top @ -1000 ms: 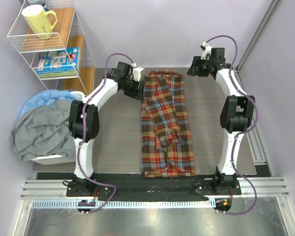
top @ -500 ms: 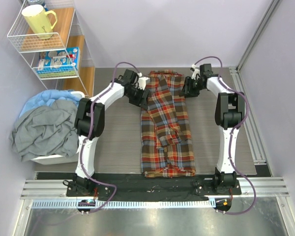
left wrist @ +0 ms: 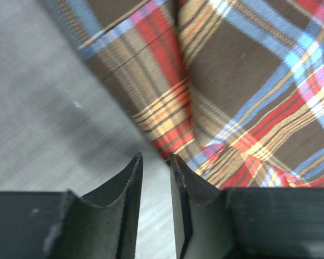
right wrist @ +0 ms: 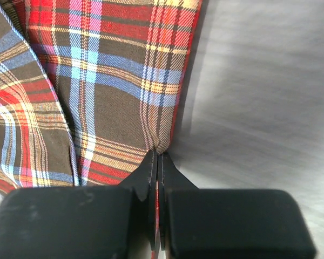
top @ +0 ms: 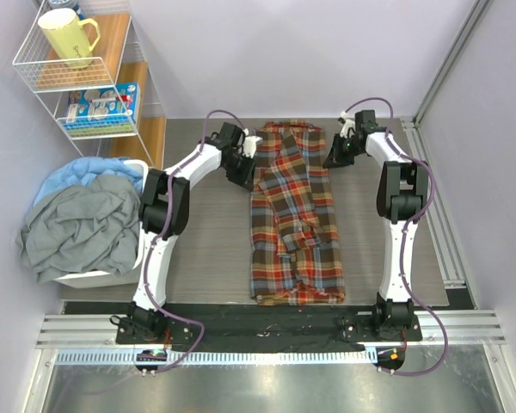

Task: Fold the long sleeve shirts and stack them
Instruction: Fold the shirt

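Robot test lab, aluminium rail base (top: 464, 327), plain partition walls (top: 267, 60), wire shelf (top: 99, 129)

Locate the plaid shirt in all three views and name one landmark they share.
Top external: the plaid shirt lies lengthwise down the middle of the grey table.
Left wrist: it fills the upper right; its edge sits by the left hand.
Right wrist: it fills the upper left; the right hand pinches its edge.
Shared landmark: the grey table bordering the shirt's side edge.
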`<state>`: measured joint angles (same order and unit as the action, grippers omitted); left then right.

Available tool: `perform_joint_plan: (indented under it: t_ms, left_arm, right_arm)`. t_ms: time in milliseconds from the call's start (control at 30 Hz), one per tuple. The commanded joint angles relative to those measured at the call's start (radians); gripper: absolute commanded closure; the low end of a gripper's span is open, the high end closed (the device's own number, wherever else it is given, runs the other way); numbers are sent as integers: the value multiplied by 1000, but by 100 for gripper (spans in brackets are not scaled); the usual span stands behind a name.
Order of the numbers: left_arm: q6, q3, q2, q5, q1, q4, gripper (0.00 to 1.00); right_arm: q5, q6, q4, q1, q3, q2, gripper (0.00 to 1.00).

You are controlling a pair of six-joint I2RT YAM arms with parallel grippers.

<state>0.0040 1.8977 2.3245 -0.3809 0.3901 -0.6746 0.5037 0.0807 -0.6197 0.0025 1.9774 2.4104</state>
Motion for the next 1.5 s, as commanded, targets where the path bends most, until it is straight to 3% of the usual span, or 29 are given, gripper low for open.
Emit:
perform_joint_plan:
  t_ms: [0, 133, 200, 267, 300, 333, 400, 600, 633, 667, 767, 800, 867, 900, 933, 1000, 1033, 1067, 1133, 1200, 1300, 1467]
  left_arm:
    - [5, 93, 81, 59, -19, -40, 74]
    - [36, 176, 127, 79, -30, -74, 76]
    - [45, 207, 128, 74, -39, -89, 76]
    - [66, 195, 75, 27, -56, -85, 69]
    - [74, 149, 43, 4, -62, -71, 65]
    - [79, 118, 4, -72, -68, -48, 56]
    - [105, -7, -158, -122, -77, 24, 46]
    - [325, -307, -563, -196, -33, 95, 2]
    - [364, -383, -650, -193, -19, 95, 0]
    - [387, -420, -696, -193, 8, 105, 0]
    - [412, -538, -800, -219, 59, 159, 0]
    - [416, -551, -810, -230, 73, 158, 0]
    - [546, -558, -817, -300, 105, 2, 0]
    - [571, -581, -818, -315, 128, -15, 0]
    - [591, -618, -826, -271, 165, -11, 0]
    - [632, -777, -884, -202, 259, 76, 0]
    - [645, -840, -910, -185, 285, 146, 0]
    - [665, -895, -957, -170, 332, 258, 0]
    - [700, -1014, -972, -142, 406, 320, 0]
    - [720, -1054, -943, -130, 444, 340, 3]
    - [725, -1066, -889, -125, 504, 345, 16]
    - [737, -1101, -866, -95, 567, 398, 20]
  right_arm:
    - [-53, -42, -6, -18, 84, 67, 99]
    - [-51, -35, 8, -18, 113, 92, 94]
    - [-42, -41, -3, -18, 118, 72, 77]
    - [-24, -58, -11, -27, 97, 37, 66]
    - [-14, -62, -12, -44, 86, -20, 53]
    - [16, -76, -12, -55, 74, -51, 47]
    - [48, -133, -12, -93, 32, -170, 31]
    - [153, -557, -49, -127, -196, -532, 15]
    - [177, -615, -54, -127, -239, -581, 12]
    - [249, -654, -51, -127, -329, -671, 0]
    - [338, -813, -58, -122, -423, -793, 0]
    - [389, -1051, -230, -112, -426, -810, 0]
    - [355, -1303, -427, -44, -460, -841, 0]
    - [316, -1460, -625, -33, -504, -859, 0]
    - [296, -1663, -664, -30, -567, -885, 0]
    - [247, -1786, -658, -32, -779, -991, 1]
    - [211, -1957, -658, -30, -846, -1026, 2]
    - [196, -2022, -655, -30, -968, -1066, 6]
    - [173, -2200, -649, -25, -1070, -1161, 9]
    - [177, -2286, -660, -16, -1175, -1215, 15]
    - [182, -2383, -667, -2, -1258, -1234, 22]
    - [174, -2441, -620, 63, -1351, -1237, 31]
